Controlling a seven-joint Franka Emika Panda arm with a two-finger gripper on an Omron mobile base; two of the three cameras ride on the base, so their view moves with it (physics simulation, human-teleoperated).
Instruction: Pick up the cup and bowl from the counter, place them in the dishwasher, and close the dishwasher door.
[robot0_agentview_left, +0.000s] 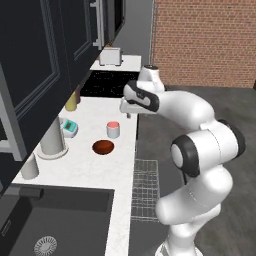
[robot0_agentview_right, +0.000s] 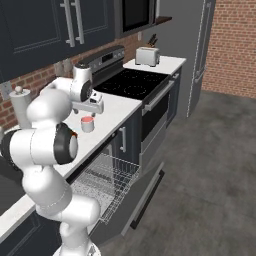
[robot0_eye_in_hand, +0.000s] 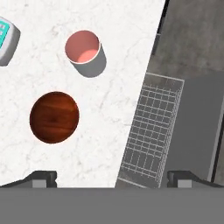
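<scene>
The gripper (robot0_eye_in_hand: 112, 177) is being held fully spread, its two dark fingertips (robot0_eye_in_hand: 41, 177) standing wide apart at the bottom of the hand view, and nothing is being gripped between them; it is being carried well above the counter (robot0_eye_in_hand: 118, 52), looking straight down over the counter's front edge, so that marble is being seen on one side and the pulled-out rack of the dishwasher (robot0_eye_in_hand: 153, 127) on the other.

The cup (robot0_eye_in_hand: 84, 52) is standing upright on the counter, its pink inside facing up; the bowl (robot0_eye_in_hand: 54, 117) is lying just beside it, apart and not touching, on the side nearer the sink. Both are untouched, so the picking of the first item is judged to be the step in hand.

To do it well, the hand is best being shifted sideways until the cup is centred between the fingertips, then lowered straight so that the walls are being straddled rather than the rim struck; the bowl, being shallow and glossy, is likely to be better taken by its rim with one finger inside. The teal and white device (robot0_eye_in_hand: 5, 39) nearby is to be kept clear of.

In the base views the arm is being folded up from its base, elbow high, forearm reaching towards the counter, wrist turned down; the gripper (robot0_agentview_left: 129, 114) is hanging over the counter's edge near the cup (robot0_agentview_left: 113, 129), with the dishwasher's open door and rack (robot0_agentview_right: 107, 182) lying below.
</scene>
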